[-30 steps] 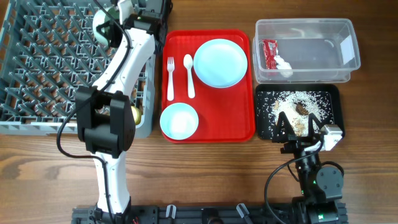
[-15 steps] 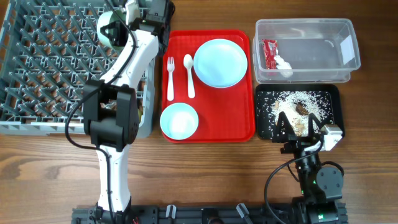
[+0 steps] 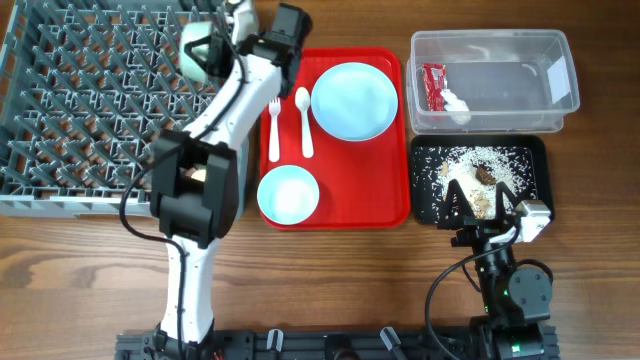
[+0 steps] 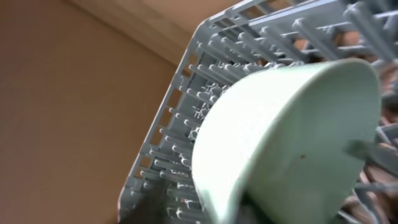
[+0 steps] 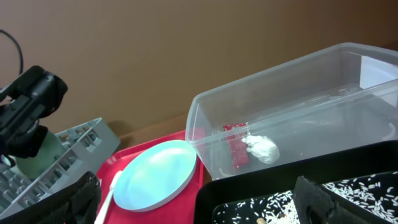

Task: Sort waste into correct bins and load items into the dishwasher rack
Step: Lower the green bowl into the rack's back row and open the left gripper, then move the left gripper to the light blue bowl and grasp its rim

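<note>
My left gripper (image 3: 232, 28) is opening to let go of a pale blue bowl (image 3: 198, 50), tilted over the far right part of the grey dishwasher rack (image 3: 80, 110). The bowl fills the left wrist view (image 4: 286, 137), with rack pegs (image 4: 186, 124) behind it. A second bowl (image 3: 288, 194), the plate (image 3: 354, 100), fork (image 3: 274, 125) and spoon (image 3: 304, 120) lie on the red tray (image 3: 390, 195). The clear tub (image 3: 545, 45) holds the red wrapper (image 3: 433, 86). The black tray (image 3: 535, 185) holds rice and brown scraps (image 3: 478, 165). My right gripper (image 3: 480, 208) is open over its near edge. The yellow cup is hidden.
A white crumpled wad (image 3: 456, 105) lies beside the wrapper in the tub. The left arm (image 3: 190, 190) stretches along the rack's right side, next to the red tray. In the right wrist view the plate (image 5: 155, 174) and the tub (image 5: 298, 106) lie ahead.
My left gripper has carried the bowl to the right, from over the rack's far right rows toward its right edge by the red tray. The right arm has not moved.
</note>
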You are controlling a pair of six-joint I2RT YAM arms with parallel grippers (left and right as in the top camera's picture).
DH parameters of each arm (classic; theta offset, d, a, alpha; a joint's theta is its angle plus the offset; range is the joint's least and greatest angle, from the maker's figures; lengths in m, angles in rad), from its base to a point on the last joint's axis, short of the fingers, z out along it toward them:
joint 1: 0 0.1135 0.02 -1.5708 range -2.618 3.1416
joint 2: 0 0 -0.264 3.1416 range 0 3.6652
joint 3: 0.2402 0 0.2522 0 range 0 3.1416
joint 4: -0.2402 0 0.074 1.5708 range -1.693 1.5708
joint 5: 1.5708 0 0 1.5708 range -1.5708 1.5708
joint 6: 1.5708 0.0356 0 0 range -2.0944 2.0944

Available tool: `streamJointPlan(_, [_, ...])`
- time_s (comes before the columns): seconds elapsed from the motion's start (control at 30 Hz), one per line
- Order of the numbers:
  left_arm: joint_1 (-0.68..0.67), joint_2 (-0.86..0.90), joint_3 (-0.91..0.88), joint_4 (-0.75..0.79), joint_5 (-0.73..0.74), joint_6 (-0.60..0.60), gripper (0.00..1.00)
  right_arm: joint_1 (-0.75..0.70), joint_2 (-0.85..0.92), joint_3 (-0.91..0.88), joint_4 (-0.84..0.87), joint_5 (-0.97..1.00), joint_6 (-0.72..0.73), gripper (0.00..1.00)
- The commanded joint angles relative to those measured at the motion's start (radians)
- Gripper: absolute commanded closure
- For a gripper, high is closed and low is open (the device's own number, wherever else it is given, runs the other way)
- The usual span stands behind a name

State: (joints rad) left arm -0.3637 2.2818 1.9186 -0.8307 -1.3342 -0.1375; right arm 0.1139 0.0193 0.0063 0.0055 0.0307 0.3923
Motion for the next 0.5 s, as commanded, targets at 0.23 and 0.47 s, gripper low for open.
streamJointPlan(0.23, [-0.041, -0.046, -0.003, -0.048, -0.081, -0.008, 0.00, -0.006, -0.016, -0.001, 0.006, -0.002, 0.007, 0.00])
streamJointPlan(0.47, [-0.144, -0.248, -0.001, -0.126, -0.037, -0.016, 0.00, -0.006, -0.016, -0.001, 0.006, -0.002, 0.007, 0.00])
